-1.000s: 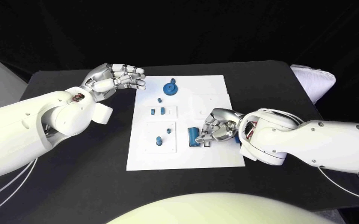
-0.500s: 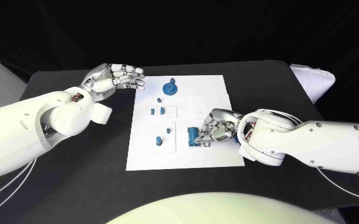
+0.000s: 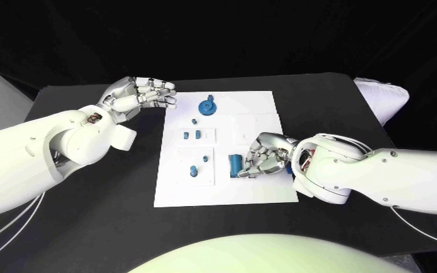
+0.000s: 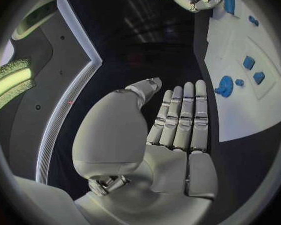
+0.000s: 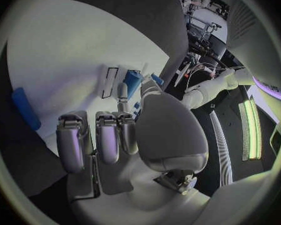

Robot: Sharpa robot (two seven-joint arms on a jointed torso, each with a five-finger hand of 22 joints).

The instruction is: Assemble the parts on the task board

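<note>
1. The silver left hand (image 3: 138, 95) hovers off the flat white task board's (image 3: 259, 105) far-left corner, empty, fingers nearly straight.
2. The silver right hand (image 3: 264, 157) apparently pinches a blue cylinder part (image 3: 235, 163) lying on its side near the board's near-right area.
3. The right wrist view shows a blue block (image 5: 25, 107) beside the board edge.

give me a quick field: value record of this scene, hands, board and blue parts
surface: black table
board: white task board at table middle
left hand: holds nothing, hovers at board's far left corner
right hand: fingers curled at blue cylinder part on board; grip cannot be told
round blue gear part: on board's far end
small blue pieces: in board's middle recess
</note>
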